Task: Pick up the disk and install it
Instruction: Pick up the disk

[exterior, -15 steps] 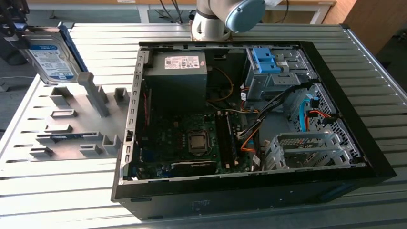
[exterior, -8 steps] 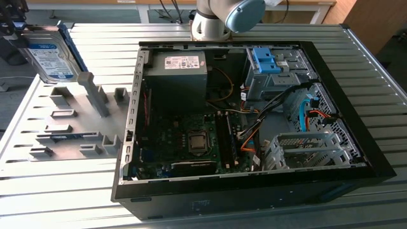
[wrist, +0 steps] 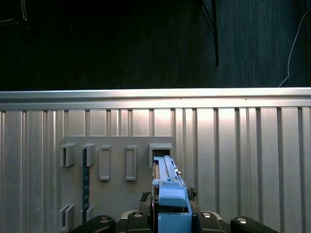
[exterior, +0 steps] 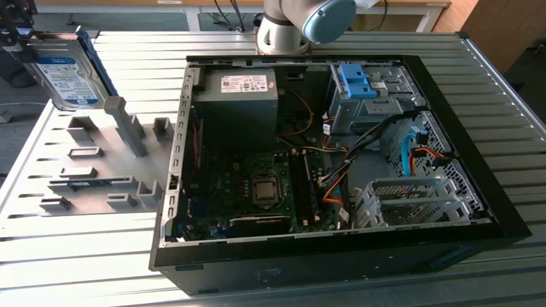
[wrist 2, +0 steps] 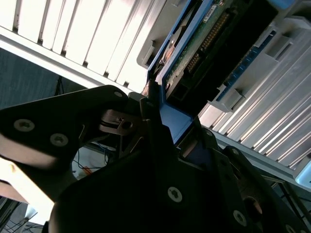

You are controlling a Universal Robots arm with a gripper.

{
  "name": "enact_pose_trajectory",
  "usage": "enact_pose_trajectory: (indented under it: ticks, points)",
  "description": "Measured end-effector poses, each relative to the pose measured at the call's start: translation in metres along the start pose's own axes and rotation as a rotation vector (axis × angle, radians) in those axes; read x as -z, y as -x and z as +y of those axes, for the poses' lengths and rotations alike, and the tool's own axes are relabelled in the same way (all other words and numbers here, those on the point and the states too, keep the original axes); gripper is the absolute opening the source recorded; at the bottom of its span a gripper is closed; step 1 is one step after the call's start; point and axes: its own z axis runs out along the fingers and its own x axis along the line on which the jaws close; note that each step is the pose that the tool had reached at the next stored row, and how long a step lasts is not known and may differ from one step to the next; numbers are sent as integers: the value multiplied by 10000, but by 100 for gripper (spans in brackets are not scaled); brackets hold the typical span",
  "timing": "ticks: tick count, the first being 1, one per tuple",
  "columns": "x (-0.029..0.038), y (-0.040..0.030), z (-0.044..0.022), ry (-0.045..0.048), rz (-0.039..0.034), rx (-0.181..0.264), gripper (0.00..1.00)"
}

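The claw (wrist: 170,221) grips the disk (exterior: 68,67) by its blue rail (wrist: 170,191) — white label (exterior: 61,80), blue lower band, print unreadable.

disk (exterior: 65,71): one is counted
gripper (wrist: 170,200): one is counted
computer case (exterior: 482,173): one is counted
dark grey box (exterior: 234,109): one is counted in the case
blue latch piece (exterior: 357,80): one is counted
silver metal cage (exterior: 413,201): one is counted
slotted fixture plate (exterior: 111,163): one is counted
ribbed table (exterior: 85,249): one is counted
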Motion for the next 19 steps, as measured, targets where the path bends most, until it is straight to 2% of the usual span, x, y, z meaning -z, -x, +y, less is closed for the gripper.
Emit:
enact_pose_trajectory:
  ticks: [19]
  points:
    - [66,1,1,0,0,-1,36]
